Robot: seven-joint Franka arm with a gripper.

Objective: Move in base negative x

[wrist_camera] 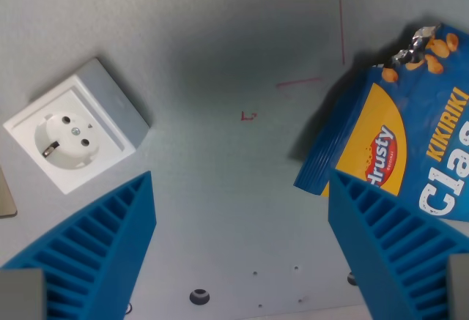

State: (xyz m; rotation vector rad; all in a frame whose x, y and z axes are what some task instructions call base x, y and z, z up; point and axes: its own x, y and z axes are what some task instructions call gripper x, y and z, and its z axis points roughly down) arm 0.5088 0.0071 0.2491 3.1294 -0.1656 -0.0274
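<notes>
My gripper [242,181] is open and empty, hovering above a grey table [220,78]. Its two blue ribbed fingers show at the bottom: one at the wrist view's left [95,247], one at the wrist view's right [388,247]. A white wall socket box [77,126] lies on the table at the wrist view's left, just beyond the left finger. A blue snack bag [403,129] with yellow and white lettering lies at the wrist view's right, partly behind the right finger. Nothing sits between the fingers.
Thin red marks [308,34] are drawn on the table at the top middle. Small holes and a screw head [199,296] dot the table near the bottom. A beige edge [6,195] shows at the far left.
</notes>
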